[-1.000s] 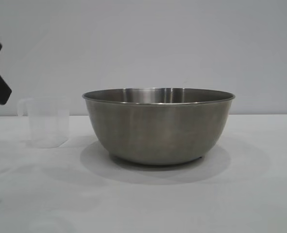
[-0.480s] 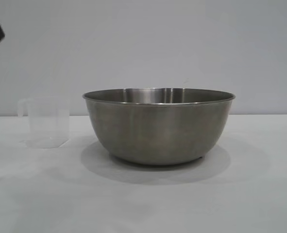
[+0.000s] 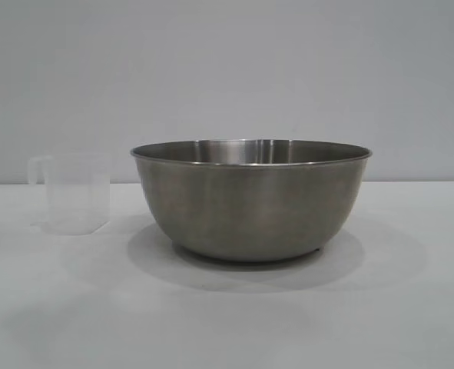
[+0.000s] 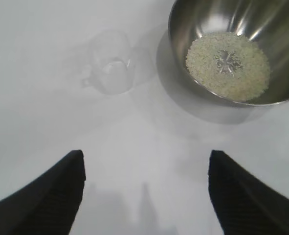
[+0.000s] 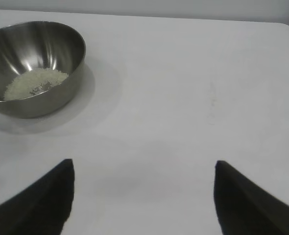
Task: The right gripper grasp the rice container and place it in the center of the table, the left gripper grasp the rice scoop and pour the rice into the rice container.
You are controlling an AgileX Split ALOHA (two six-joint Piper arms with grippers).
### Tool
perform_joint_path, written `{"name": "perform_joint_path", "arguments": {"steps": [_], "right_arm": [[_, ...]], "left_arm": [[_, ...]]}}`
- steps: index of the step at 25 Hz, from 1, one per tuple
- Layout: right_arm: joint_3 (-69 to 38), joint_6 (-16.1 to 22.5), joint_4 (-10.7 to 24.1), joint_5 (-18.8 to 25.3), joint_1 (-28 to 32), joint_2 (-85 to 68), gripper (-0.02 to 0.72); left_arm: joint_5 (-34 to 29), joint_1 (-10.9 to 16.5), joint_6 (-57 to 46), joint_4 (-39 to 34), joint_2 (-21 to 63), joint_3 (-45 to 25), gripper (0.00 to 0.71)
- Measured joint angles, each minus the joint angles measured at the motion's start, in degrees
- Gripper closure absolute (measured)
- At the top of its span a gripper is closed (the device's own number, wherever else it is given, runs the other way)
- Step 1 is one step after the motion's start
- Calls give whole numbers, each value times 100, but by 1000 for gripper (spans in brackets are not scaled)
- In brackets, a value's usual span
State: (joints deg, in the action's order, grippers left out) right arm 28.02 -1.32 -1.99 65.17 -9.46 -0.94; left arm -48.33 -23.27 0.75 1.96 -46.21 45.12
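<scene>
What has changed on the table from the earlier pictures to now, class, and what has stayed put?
The left gripper, seen earlier at the exterior view's left edge beside the rice scoop, rose out of that view; it now hangs open and empty above the table. The rice scoop, rice container and rice stayed put.

From the exterior view I can't see into the rice container (image 3: 251, 201): its wall hides whatever lies in the bottom, and neither arm shows there. On my left wrist view the container's rim runs off the picture's edge, so only part of the rice (image 4: 228, 65) bed shows. The left gripper (image 4: 144, 196) is cut to two dark fingertips, the rest out of frame; the right gripper (image 5: 143, 196) likewise. The rice scoop (image 3: 71, 192) is so clear I can't tell if grains remain inside.
</scene>
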Motion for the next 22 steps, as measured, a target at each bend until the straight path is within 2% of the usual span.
{"name": "perform_joint_path", "arguments": {"steps": [4, 13, 17, 22], "right_arm": [[0, 0, 0, 0, 0, 0, 198], [0, 0, 0, 0, 0, 0, 198], [0, 0, 0, 0, 0, 0, 198], [0, 0, 0, 0, 0, 0, 198]], "left_arm": [[-866, 0, 378, 77, 907, 0, 240], [-2084, 0, 425, 90, 2299, 4, 240], [-2344, 0, 425, 11, 2606, -65, 240], [-2305, 0, 435, -25, 3156, -818, 240]]}}
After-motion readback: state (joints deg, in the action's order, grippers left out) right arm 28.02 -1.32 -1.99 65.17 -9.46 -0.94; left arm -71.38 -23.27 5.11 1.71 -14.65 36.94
